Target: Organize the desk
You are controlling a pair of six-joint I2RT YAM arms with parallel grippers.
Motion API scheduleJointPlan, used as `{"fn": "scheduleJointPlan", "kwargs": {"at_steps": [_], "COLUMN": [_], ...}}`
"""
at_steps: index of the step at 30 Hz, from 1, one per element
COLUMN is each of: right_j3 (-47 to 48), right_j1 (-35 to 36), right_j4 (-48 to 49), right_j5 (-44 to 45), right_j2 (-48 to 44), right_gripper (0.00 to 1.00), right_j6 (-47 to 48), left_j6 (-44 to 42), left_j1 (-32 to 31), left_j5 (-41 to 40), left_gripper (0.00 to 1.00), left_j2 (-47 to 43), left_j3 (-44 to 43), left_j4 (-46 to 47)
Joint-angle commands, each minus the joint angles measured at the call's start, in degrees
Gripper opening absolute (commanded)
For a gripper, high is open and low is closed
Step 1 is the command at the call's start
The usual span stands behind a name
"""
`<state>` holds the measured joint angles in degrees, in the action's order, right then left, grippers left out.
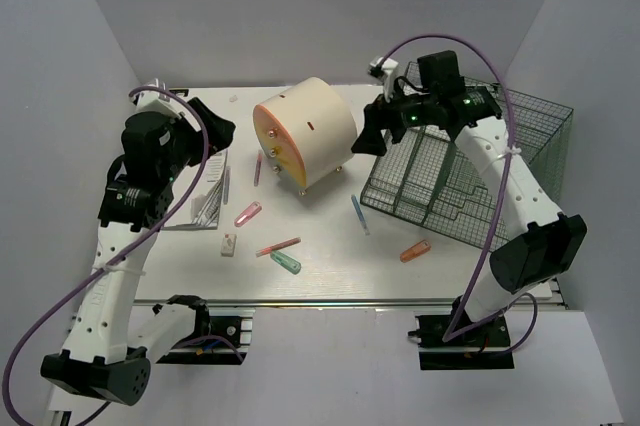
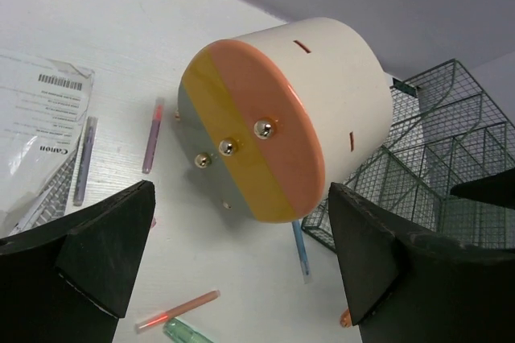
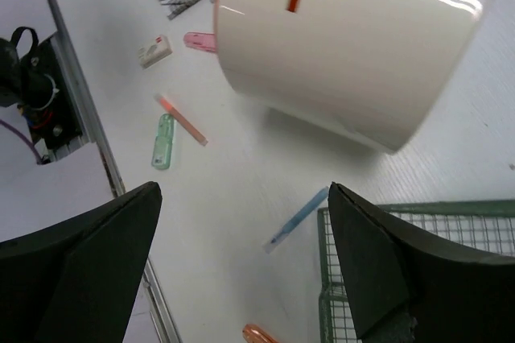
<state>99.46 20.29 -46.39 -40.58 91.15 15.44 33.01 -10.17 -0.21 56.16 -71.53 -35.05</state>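
Plain panels of pale grey-lilac close the scene on three sides: a back wall [image 1: 320,6] across the top of the overhead view, with a left wall [image 1: 45,96] and a right wall [image 1: 600,56] slanting in toward it. All three are bare and matte, meeting in straight seams. The light is even and diffuse, casting only soft shadows.

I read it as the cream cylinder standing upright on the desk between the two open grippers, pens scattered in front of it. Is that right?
Not upright: the cream cylinder lies on its side, as the left wrist view shows. It does sit on the desk between the open left gripper and right gripper, with pens scattered in front.
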Motion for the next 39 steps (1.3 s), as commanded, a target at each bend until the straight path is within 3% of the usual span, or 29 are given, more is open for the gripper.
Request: {"fn": "scheduleJointPlan", "kwargs": {"at_steps": [1, 10, 15, 17, 19, 23, 24, 26, 27, 31, 35, 39], "right_j3": [0.0, 5.9, 5.7, 4.3, 3.2, 1.5, 1.8, 2.7, 3.4, 10.5, 8.2, 1.5], "right_j1": [3.3, 13.3, 18.3, 21.0, 24.0, 28.0, 29.0, 30.4, 31.2, 33.7, 36.1, 36.9], "right_j4": [1.6, -6.3, -3.1, 1.1, 3.8, 11.6, 13.8, 15.6, 17.3, 17.6, 25.5, 33.5], "right_j5": [-0.2, 0.1, -1.5, -1.4, -1.5, 1.4, 2.9, 6.0, 6.8, 7.2, 4.0, -1.2], "right_j2": [-1.9, 1.1, 2.2, 2.7, 3.2, 4.6, 5.9, 8.1, 9.0, 16.2, 18.5, 18.3], "right_gripper": [0.89, 0.89, 0.89, 0.89, 0.89, 0.89, 0.88, 0.74, 0.6, 0.44, 0.63, 0.79], "right_j6": [0.9, 19.4, 16.0, 9.9, 7.2, -2.8, -4.0, -7.9, -9.7, -18.8, -17.1, -4.4], "left_j6": [0.0, -0.8, -2.2, -2.1, -1.9, -2.2, -2.3, -2.5, -2.8, -3.0, -1.5, 0.8], "left_j1": [1.1, 6.6, 11.3, 13.7, 15.4, 19.5, 21.1, 23.7, 24.7, 28.3, 31.0, 33.6], "left_j5": [0.1, -2.0, -2.9, -2.1, -0.9, 2.6, 4.0, 5.4, 6.5, 9.2, 11.9, 14.2], "left_gripper": [0.98, 0.98, 0.93, 0.82, 0.78, 0.8, 0.8, 0.81, 0.81, 0.87, 0.88, 0.85], "left_j2": [0.9, 2.4, 1.8, 1.7, 1.8, 3.9, 4.2, 5.3, 5.7, 7.7, 11.1, 14.6], "left_j3": [-1.9, -0.2, 0.9, 2.1, 3.6, 4.9, 5.1, 5.3, 5.4, 5.0, 4.0, 4.6], "left_j4": [-2.0, -6.3, -8.1, -8.5, -8.2, -7.1, -7.0, -6.7, -6.5, -5.2, -3.5, -1.5]}}
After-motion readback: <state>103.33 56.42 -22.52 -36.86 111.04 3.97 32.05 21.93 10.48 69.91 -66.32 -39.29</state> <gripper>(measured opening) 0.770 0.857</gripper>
